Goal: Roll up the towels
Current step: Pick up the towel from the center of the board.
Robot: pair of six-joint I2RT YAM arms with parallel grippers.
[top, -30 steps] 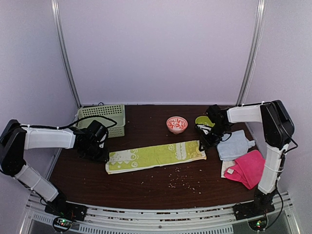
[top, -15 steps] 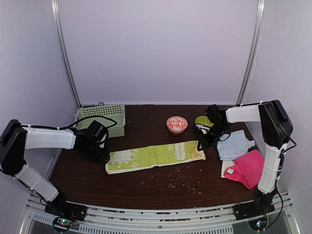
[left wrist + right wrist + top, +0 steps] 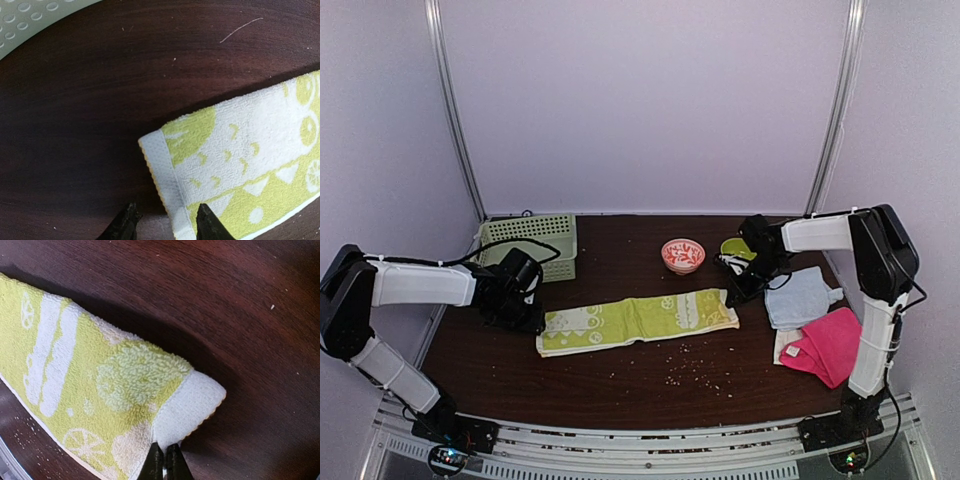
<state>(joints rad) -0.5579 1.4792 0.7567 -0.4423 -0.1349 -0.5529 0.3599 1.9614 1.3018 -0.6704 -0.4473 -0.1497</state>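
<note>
Your yellow towel (image 3: 638, 320) lies flat, running right from the basket's (image 3: 532, 240) front. It should be soft, light and floppy, so take it by the hems. Your right gripper (image 3: 163, 462) pinches the hem far from the basket; your left gripper (image 3: 164, 226) straddles the near hem, unclosed.

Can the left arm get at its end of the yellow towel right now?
Probably yes. The left end effector is open right at the yellow towel. In the wrist view the hem lies between its fingers, and nothing sits in the way.
</note>
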